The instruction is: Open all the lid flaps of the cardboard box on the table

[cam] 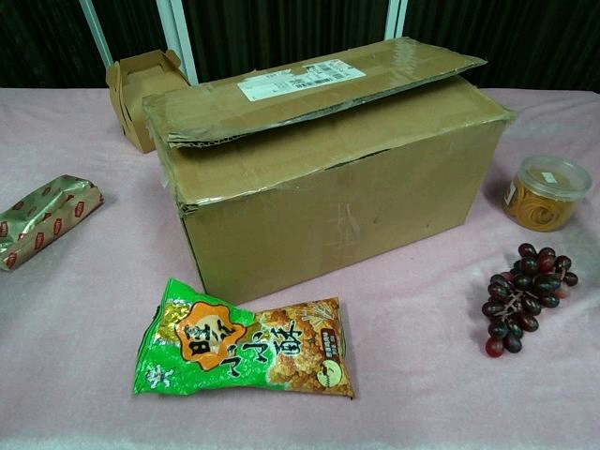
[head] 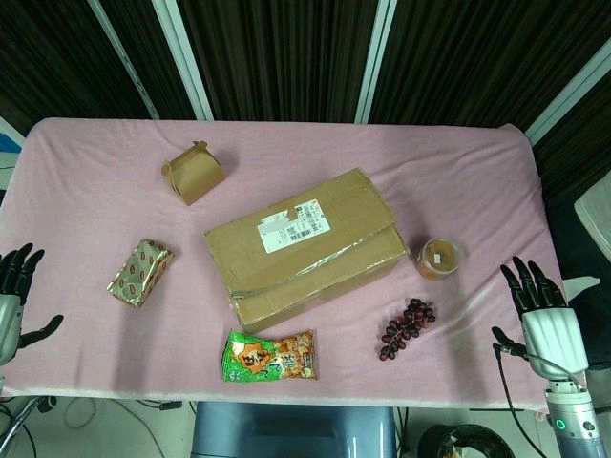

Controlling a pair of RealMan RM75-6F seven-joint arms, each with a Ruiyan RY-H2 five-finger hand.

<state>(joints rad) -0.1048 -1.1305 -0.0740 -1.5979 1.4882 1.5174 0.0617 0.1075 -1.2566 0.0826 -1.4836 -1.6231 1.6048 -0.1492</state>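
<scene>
The cardboard box lies in the middle of the pink table, turned at an angle, with a white shipping label on its top flap. In the chest view the box has its long lid flaps folded down; the upper flap overlaps the lower one and lifts slightly at its edge. My left hand hovers at the table's left edge, fingers spread, holding nothing. My right hand is at the right edge, fingers apart and empty. Both hands are far from the box and neither shows in the chest view.
A small brown carry box sits behind the left of the big box. A foil snack pack lies to its left, a green snack bag in front, dark grapes and a lidded plastic tub to its right.
</scene>
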